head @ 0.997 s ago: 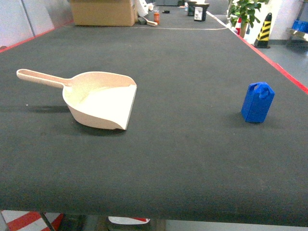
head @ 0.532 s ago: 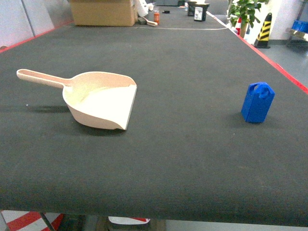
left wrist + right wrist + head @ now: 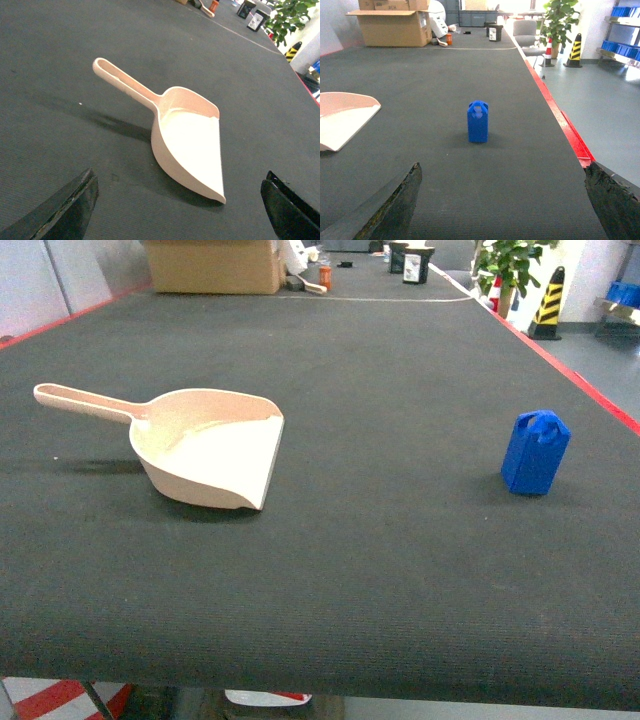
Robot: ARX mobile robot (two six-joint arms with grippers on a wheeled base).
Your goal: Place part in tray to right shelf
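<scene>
I see a big dark mat table (image 3: 400,570) with a red edge strip down its right side. At the far end sit a cardboard box (image 3: 213,265), a potted plant (image 3: 508,262) and a striped cone (image 3: 547,302).

Tray (image 3: 205,445) lies on the left half of the table, handle pointing left and away, flat lip facing right. Nothing in it. It's resting on the mat, untouched.

Part (image 3: 535,452) stands upright on the right half, near the red edge, well apart from the tray. Right wrist view has it dead centre ahead of the fingers, tray lip just showing at the left of that view.

Left gripper (image 3: 180,207): only the two dark fingertips show at the bottom corners, spread wide, holding nothing, tray ahead between them.

Right gripper (image 3: 505,200): same, tips wide apart, nothing held, part ahead and clear of both.

I can spot the shelf at the top right of the right wrist view.
</scene>
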